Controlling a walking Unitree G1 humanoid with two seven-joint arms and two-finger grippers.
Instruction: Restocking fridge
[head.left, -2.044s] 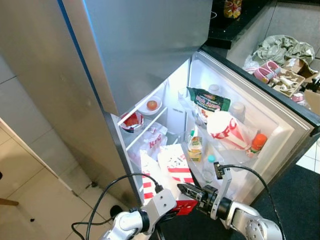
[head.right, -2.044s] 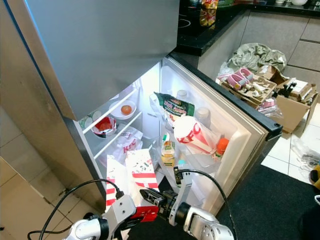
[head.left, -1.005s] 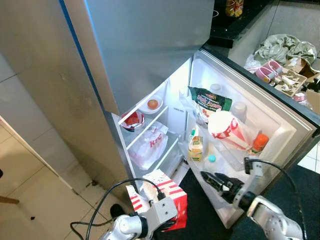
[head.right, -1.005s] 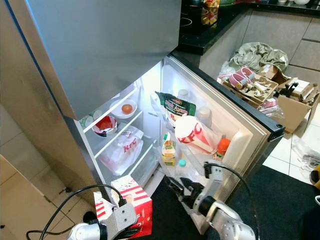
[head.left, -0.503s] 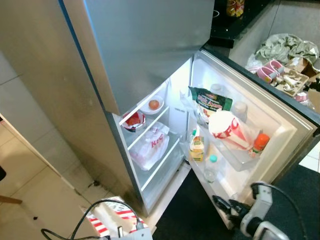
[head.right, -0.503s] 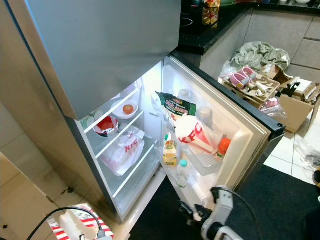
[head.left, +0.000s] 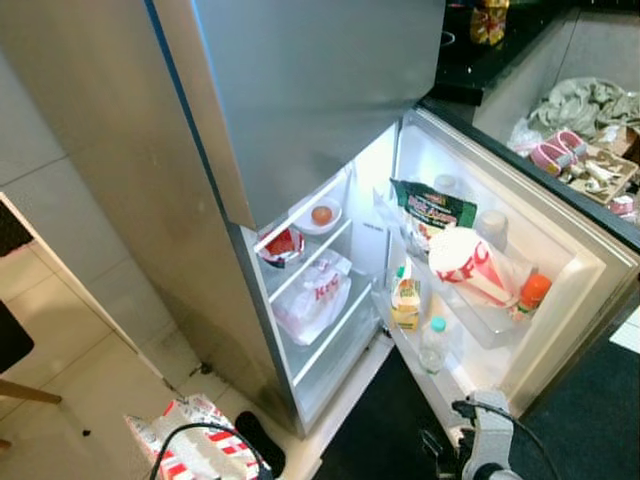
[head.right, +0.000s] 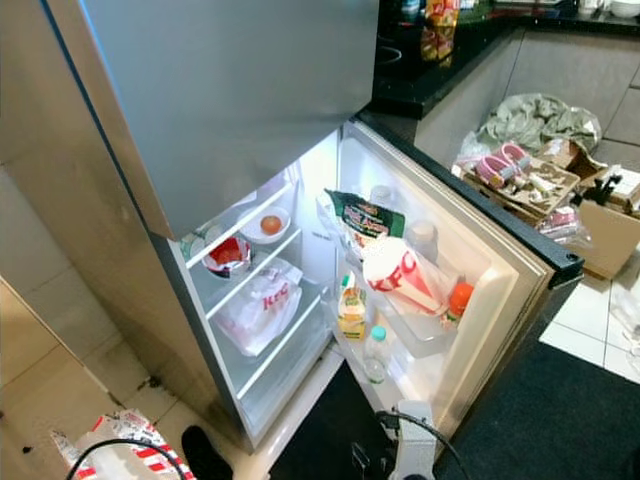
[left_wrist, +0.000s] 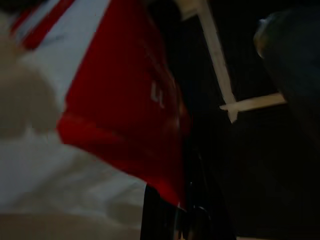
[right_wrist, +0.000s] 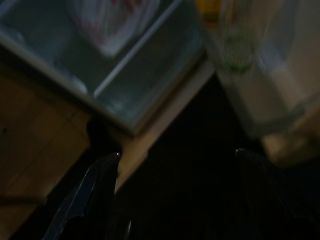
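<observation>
The fridge (head.left: 300, 110) stands with its lower door (head.left: 560, 250) swung wide. Its shelves carry a white KFC bag (head.left: 315, 295), a red bowl (head.left: 283, 243) and a small plate (head.left: 321, 215). In the door rack are a KFC bucket (head.left: 465, 262), a green snack bag (head.left: 432, 208), a juice carton (head.left: 405, 300) and a water bottle (head.left: 433, 345). A red-and-white striped KFC box (head.left: 190, 450) sits low at the left, in front of the fridge. My left gripper (left_wrist: 150, 200) is shut on it. My right gripper (right_wrist: 175, 200) hangs open and empty below the door.
A black mat (head.left: 590, 420) covers the floor by the door. Cardboard boxes with clutter (head.right: 520, 175) and a dark counter (head.right: 440, 70) stand to the right. A dark shoe-like thing (head.left: 260, 440) lies at the fridge's foot, and tiled floor (head.left: 70, 400) spreads to the left.
The right gripper has let go of the striped box and dropped low. The left gripper has carried the box down and left, away from the fridge. The camera view has shifted slightly left.
</observation>
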